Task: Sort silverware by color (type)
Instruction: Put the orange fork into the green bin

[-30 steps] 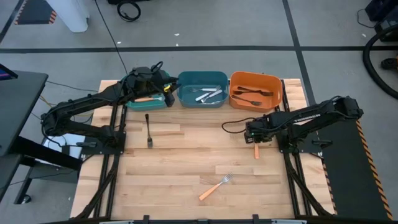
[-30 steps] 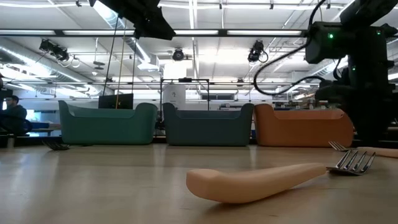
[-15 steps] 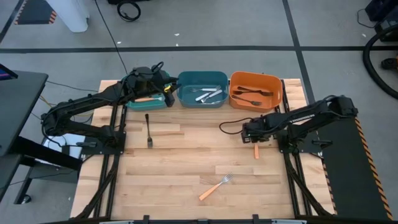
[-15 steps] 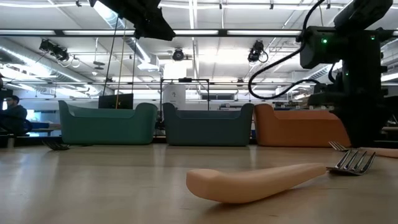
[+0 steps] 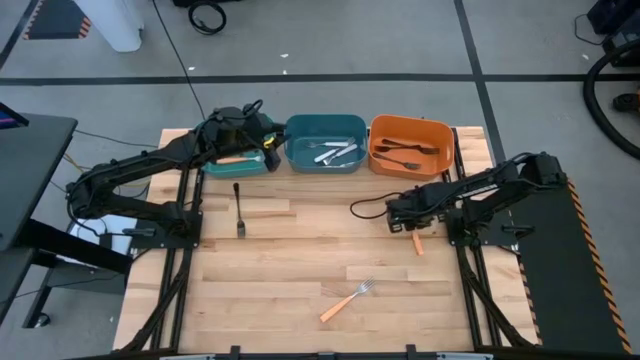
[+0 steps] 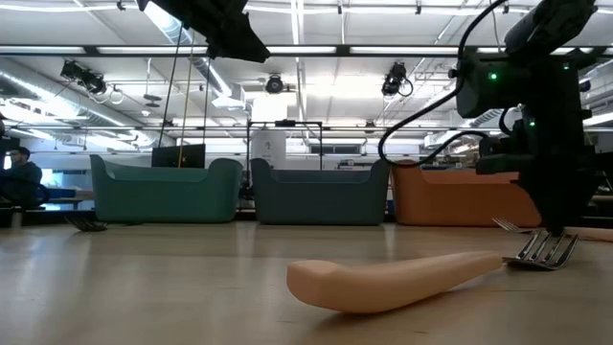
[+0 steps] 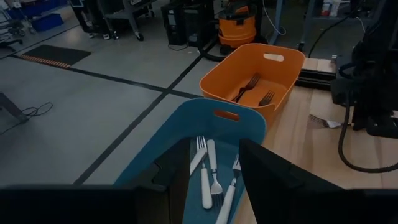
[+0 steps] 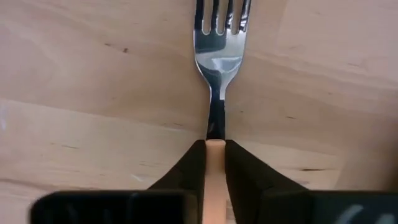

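Silverware is partly sorted. The middle blue bin (image 5: 325, 142) holds silver forks (image 7: 208, 174) and the orange bin (image 5: 411, 145) holds black forks (image 5: 399, 155). The green bin (image 5: 235, 160) lies under the left arm, with an orange-handled fork showing in it.

Three pieces are left on the bench (image 5: 300, 270). A black fork (image 5: 239, 208) lies near the left jaws, on the bench side of the green bin. An orange-handled fork (image 5: 346, 300) lies well apart from both arms, toward the bench's front edge. A second orange-handled fork (image 8: 215, 81) is in the right gripper (image 5: 412, 232), whose jaws are clamped on the orange handle, with the silver head reaching out beyond the fingertips over the wood. Whether it has left the bench cannot be told.

The left gripper (image 7: 211, 180) hovers over the bins with its jaws apart and nothing between them, looking down into the blue bin.

By my judgement the job is well past half: three forks remain, one of them in hand.

Against the earlier frames, the right arm has drawn a little toward the bench's middle, and its jaws have narrowed onto the handle. The handle end behind the jaws, which pointed straight back, now sits slightly skewed. The left arm, the bins and the two loose forks have not moved.
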Action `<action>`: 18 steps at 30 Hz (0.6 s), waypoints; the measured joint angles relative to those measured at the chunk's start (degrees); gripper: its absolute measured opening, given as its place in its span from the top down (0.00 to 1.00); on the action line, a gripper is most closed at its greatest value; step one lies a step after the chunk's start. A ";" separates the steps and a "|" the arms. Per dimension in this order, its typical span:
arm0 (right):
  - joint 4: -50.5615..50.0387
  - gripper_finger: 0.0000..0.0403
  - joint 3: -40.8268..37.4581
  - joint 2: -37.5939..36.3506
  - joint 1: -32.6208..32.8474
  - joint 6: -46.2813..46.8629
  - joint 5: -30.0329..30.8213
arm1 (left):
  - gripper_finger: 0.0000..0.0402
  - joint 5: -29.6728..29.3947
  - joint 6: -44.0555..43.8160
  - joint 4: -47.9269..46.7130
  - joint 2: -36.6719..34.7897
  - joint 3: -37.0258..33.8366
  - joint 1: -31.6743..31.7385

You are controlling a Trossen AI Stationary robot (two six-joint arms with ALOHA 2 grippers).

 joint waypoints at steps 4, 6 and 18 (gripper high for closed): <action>-0.24 0.91 0.02 -2.90 0.00 -3.11 -0.55 | 0.64 0.00 -2.87 -0.15 0.00 0.00 1.37; -0.28 0.91 0.26 -4.76 0.00 -4.09 -1.45 | 0.64 0.00 -4.73 -0.29 0.00 0.00 2.17; 13.01 0.91 10.16 -16.24 -1.75 -22.99 1.20 | 0.64 0.07 -25.10 0.20 1.59 -0.02 3.67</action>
